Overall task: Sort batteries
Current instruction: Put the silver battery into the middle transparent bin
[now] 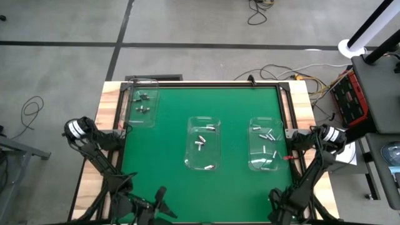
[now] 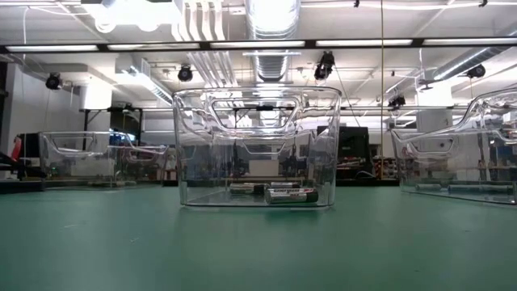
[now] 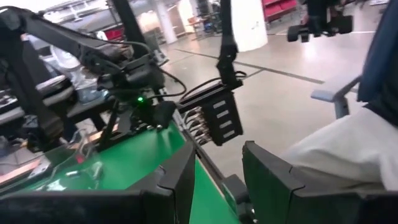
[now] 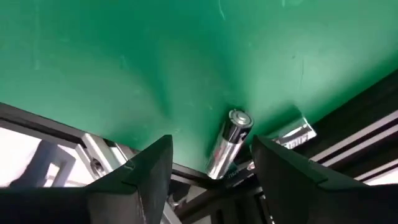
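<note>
Three clear bins (image 1: 204,142) sit well apart on the green mat (image 1: 169,162), each with batteries (image 1: 200,141) lying loose on its floor (the low view shows some through the middle bin's wall). The right gripper (image 4: 211,163) is at the mat's near right corner, fingers parted, with one battery (image 4: 227,142) standing tilted between them against the black frame (image 4: 348,149); it does not look clamped. The left gripper (image 3: 217,177) waits at the near left edge, fingers apart and holding nothing
</note>
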Motion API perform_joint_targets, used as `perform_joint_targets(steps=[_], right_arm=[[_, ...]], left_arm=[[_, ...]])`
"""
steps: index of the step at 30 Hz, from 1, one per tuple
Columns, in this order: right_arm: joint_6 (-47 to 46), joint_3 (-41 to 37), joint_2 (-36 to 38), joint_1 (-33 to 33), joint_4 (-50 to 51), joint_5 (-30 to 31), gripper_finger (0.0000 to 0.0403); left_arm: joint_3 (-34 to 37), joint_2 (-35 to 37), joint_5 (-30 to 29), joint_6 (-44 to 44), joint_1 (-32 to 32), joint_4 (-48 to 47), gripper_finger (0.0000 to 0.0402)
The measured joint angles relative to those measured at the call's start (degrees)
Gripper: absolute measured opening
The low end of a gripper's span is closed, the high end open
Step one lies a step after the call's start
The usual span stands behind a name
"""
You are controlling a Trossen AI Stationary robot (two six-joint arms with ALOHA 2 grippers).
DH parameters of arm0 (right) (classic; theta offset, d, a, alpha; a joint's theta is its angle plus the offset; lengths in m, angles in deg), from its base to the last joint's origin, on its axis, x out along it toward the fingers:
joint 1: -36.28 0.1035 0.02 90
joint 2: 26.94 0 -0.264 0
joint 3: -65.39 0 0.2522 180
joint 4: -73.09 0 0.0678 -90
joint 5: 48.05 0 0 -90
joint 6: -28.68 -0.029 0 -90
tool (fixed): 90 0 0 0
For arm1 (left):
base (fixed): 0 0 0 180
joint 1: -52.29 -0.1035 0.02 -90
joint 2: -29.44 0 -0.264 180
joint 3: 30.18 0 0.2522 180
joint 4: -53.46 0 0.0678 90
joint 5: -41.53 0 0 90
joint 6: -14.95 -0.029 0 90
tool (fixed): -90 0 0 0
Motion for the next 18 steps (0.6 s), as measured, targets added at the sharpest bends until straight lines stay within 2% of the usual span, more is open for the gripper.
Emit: perform_joint_targets(steps=[10,14,18], right_arm=[[-0.4,-0.3,0.0,-0.1,-3.8,3.1,0.0205],[-2.0,-1.5,0.0,0.3,-4.5,3.5,0.0183],[-2.3,-2.2,0.0,0.3,-4.9,3.4,0.0153]], left_arm=[[0.3,0.0,-1.1,-0.7,0.0,0.1,0.0114],[1.8,0.0,-1.0,-0.1,0.0,0.1,0.0114],[5.0,1.2,-1.0,6.5,0.0,0.2,0.0114]])
